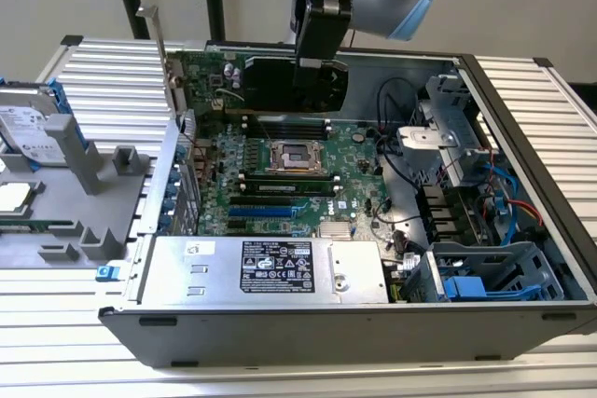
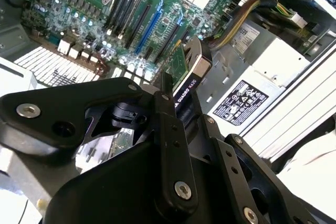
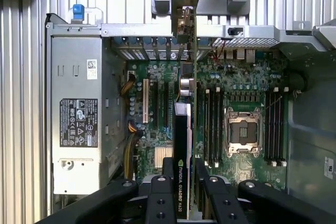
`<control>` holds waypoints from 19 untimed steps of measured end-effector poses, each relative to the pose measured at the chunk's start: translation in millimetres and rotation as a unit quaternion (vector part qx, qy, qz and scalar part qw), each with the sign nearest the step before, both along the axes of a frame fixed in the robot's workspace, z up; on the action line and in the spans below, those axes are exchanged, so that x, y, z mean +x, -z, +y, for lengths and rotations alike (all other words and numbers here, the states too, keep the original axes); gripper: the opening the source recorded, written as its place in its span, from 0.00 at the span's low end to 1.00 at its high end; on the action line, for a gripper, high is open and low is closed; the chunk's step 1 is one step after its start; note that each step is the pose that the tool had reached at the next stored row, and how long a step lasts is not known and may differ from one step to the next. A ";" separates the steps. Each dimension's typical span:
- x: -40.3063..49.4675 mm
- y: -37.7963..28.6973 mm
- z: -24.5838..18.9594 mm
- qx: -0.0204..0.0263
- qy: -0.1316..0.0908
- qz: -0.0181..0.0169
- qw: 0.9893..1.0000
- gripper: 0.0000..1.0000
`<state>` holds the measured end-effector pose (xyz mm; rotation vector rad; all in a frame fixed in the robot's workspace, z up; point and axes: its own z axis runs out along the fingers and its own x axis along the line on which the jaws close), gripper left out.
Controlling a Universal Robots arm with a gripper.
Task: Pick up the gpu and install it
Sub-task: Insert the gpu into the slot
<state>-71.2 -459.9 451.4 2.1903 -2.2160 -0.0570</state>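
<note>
The thin green circuit card with a black cooler and silver end bracket, the gpu (image 1: 280, 86), hangs upright above the large green motherboard (image 1: 280, 170) inside the open grey computer case (image 1: 522, 165). The black fingers (image 3: 160, 200) pinch its top edge. The first wrist view shows the card edge-on over the expansion slots (image 3: 157, 106); the exterior view shows its broad cooler face.

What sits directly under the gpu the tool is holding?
Under the thin green gpu card with black cooler, held by the tool, lie the large green motherboard and its expansion slots. The card hides what lies directly beneath it.
</note>
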 end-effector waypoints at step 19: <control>21.5 5.1 0.8 -0.003 0.000 0.003 1.000 0.00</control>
